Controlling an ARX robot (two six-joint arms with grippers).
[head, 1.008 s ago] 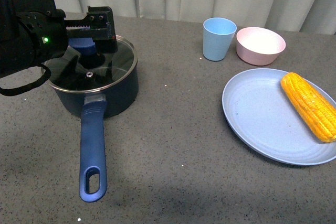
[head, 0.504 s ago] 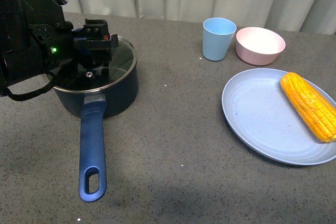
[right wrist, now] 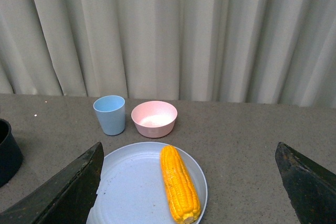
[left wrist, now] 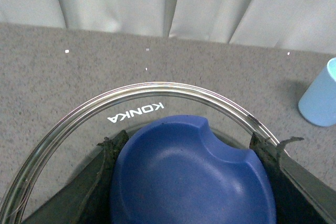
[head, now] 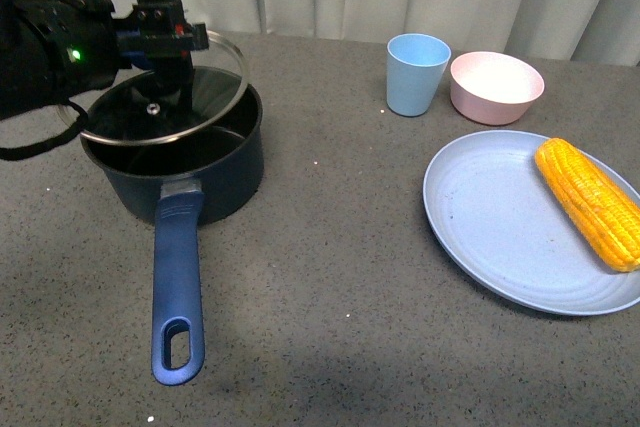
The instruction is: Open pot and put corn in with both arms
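my left claw (head: 165, 59) clamps the knob (left wrist: 191, 177) of the lid (head: 215, 87), tilted over the pot (head: 215, 172), whose handle (head: 177, 277) points toward me. my right claw (right wrist: 189, 153) gapes open; the corn (right wrist: 179, 184) lies lengthwise ahead on the plate (right wrist: 131, 182), cup (right wrist: 110, 115) and bowl (right wrist: 154, 120) beyond.

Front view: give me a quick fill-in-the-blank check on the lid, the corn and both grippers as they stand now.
1. The left gripper is shut on the blue ____ of the glass lid, which is tilted over the pot.
2. The corn lies on the blue ____, not in the pot.
3. The right gripper is ____ and holds nothing.
4. The bowl beside the cup is ____.
Missing words: knob; plate; open; pink.
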